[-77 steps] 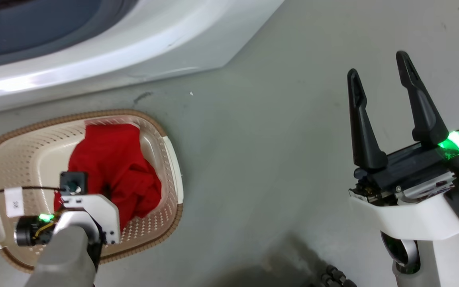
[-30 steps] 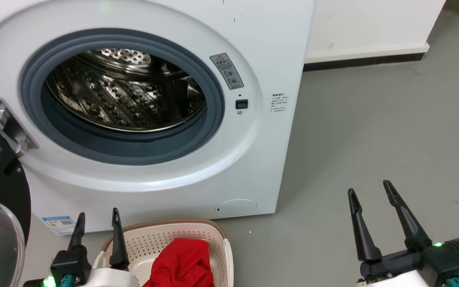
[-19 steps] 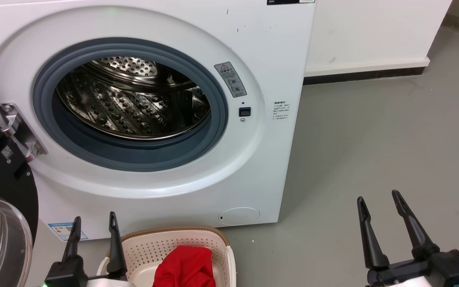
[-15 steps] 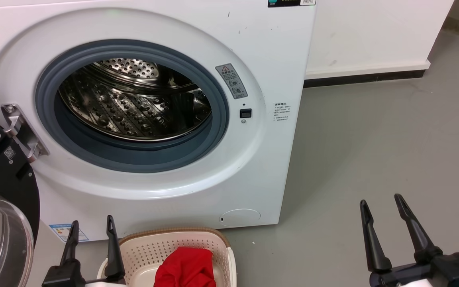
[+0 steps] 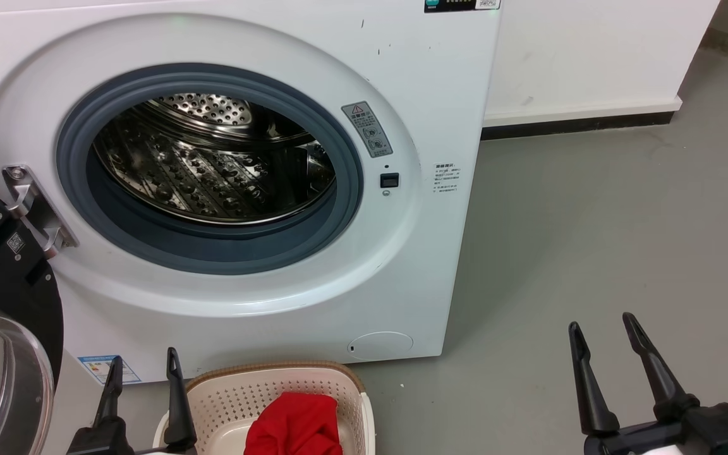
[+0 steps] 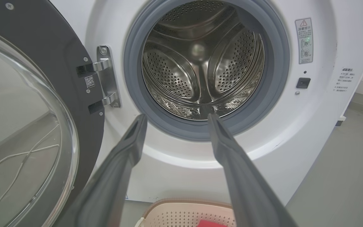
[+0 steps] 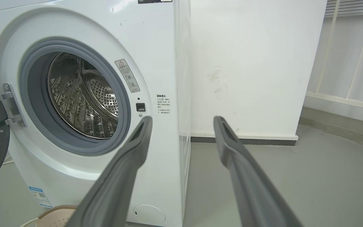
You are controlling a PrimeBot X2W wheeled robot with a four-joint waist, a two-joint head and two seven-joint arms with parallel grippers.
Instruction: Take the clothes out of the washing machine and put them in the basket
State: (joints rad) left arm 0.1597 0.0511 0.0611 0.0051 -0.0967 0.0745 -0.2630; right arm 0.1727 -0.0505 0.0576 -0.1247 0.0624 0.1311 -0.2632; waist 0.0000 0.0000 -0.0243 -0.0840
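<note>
Grey floor (image 5: 591,221); red clothes (image 5: 294,424) in basket (image 5: 228,395); washing machine (image 5: 414,82) door open.

bare laundry room: washing machine (image 5: 244,189), concrete floor (image 5: 591,221)

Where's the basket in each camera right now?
Head view: basket at bottom edge, left of centre, red garment inside.
Left wrist view: basket at bottom edge, between the fingers.
Right wrist view: basket rim at bottom left corner.
Shared landmark: warning sticker.
</note>
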